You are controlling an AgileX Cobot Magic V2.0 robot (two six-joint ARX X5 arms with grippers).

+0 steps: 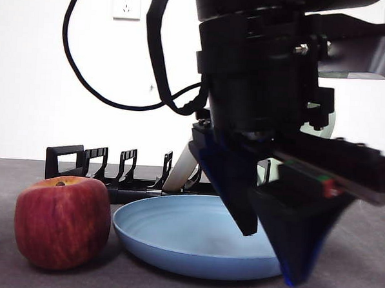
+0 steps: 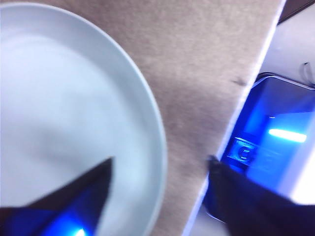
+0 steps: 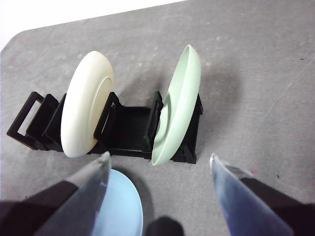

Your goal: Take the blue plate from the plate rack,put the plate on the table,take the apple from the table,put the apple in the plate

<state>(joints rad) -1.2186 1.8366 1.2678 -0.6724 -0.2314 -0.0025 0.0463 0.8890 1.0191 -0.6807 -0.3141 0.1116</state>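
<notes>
While one apple waits — one blue plate lies flat.

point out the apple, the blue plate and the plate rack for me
apple (image 1: 62,222), front view, middle of its red side
blue plate (image 1: 188,234), front view, bare inner surface left of the arm
plate rack (image 3: 129,129), right wrist view, black base between the two standing plates
</notes>
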